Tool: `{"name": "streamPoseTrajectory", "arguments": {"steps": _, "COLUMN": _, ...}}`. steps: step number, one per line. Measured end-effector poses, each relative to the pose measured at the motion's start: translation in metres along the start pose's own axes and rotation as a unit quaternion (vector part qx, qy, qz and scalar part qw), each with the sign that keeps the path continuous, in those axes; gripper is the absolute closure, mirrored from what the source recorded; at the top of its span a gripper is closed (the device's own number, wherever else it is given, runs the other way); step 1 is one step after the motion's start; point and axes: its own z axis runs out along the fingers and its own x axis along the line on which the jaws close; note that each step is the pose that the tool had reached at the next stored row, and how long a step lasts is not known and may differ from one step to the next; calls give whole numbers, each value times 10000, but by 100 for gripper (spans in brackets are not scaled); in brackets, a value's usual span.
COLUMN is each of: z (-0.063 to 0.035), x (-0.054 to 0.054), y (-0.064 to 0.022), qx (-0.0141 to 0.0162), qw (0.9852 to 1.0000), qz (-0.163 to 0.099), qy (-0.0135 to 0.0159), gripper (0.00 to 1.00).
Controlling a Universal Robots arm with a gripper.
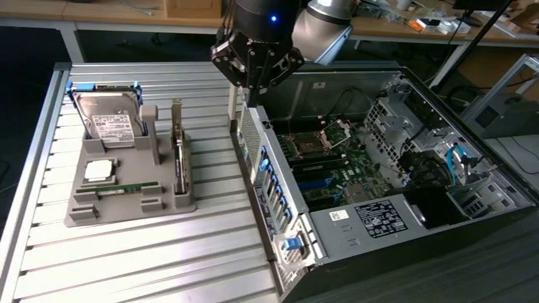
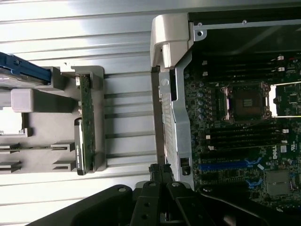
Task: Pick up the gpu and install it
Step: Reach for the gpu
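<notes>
Black two-finger gripper (image 1: 252, 101) on the arm hangs over the rear wall of the open black-and-silver computer case (image 1: 252, 165), at the corner farthest from the camera in the exterior view. The fingers are clenched together with nothing between them; in the wrist view the gripper (image 2: 160, 170) sits just above the thin upper edge of that wall. The gpu (image 1: 179, 158), a thin flat green circuit card with a black block and a silver metal end bracket, stands on edge in the slot of the grey moulded plastic tray (image 1: 126, 211) nearest the case, untouched and apart from the fingers. In the wrist view the gpu (image 2: 86, 117) shows edge-on between the tray's grey posts. The same tray holds a silver hard drive (image 1: 110, 121) with a white label in a blue frame, a small square silver processor chip (image 1: 100, 169) lying flat, and a narrow green RAM stick (image 1: 122, 188). The tray rests on a ribbed silver metal table (image 1: 151, 259), on the exterior view's left of the case. Inside the case lies the green motherboard (image 2: 235, 141), slots exposed.
</notes>
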Motion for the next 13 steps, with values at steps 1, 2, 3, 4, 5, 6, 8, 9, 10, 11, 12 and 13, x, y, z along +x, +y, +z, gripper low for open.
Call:
{"name": "streamPoseTrajectory", "arguments": {"steps": 1, "z": 0, "x": 5, "y": 0, "qx": 0, "qw": 10000, "qz": 0, "qy": 0, "gripper": 89}}
{"name": "streamPoseTrajectory", "arguments": {"steps": 2, "z": 0, "x": 12, "y": -1, "qx": 0, "qw": 10000, "qz": 0, "qy": 0, "gripper": 89}}
{"name": "streamPoseTrajectory", "arguments": {"steps": 3, "z": 0, "x": 18, "y": -1, "qx": 0, "qw": 10000, "qz": -1, "qy": 0, "gripper": 89}}
{"name": "streamPoseTrajectory", "arguments": {"steps": 4, "z": 0, "x": 24, "y": -2, "qx": 0, "qw": 10000, "qz": 0, "qy": 0, "gripper": 89}}
{"name": "streamPoseTrajectory", "arguments": {"steps": 5, "z": 0, "x": 28, "y": -2, "qx": 0, "qw": 10000, "qz": 0, "qy": 0, "gripper": 89}}
{"name": "streamPoseTrajectory", "arguments": {"steps": 6, "z": 0, "x": 31, "y": -2, "qx": 0, "qw": 10000, "qz": 0, "qy": 0, "gripper": 89}}
{"name": "streamPoseTrajectory", "arguments": {"steps": 8, "z": 0, "x": 39, "y": -3, "qx": 0, "qw": 10000, "qz": 0, "qy": 0, "gripper": 89}}
{"name": "streamPoseTrajectory", "arguments": {"steps": 9, "z": 0, "x": 43, "y": -3, "qx": 0, "qw": 10000, "qz": 0, "qy": 0, "gripper": 89}}
{"name": "streamPoseTrajectory", "arguments": {"steps": 10, "z": 0, "x": 46, "y": -3, "qx": 0, "qw": 10000, "qz": 0, "qy": 0, "gripper": 89}}
{"name": "streamPoseTrajectory", "arguments": {"steps": 11, "z": 0, "x": 51, "y": -4, "qx": 0, "qw": 10000, "qz": 0, "qy": 0, "gripper": 89}}
{"name": "streamPoseTrajectory", "arguments": {"steps": 12, "z": 0, "x": 55, "y": -4, "qx": 0, "qw": 10000, "qz": 0, "qy": 0, "gripper": 89}}
{"name": "streamPoseTrajectory", "arguments": {"steps": 13, "z": 0, "x": 59, "y": -4, "qx": 0, "qw": 10000, "qz": 0, "qy": 0, "gripper": 89}}
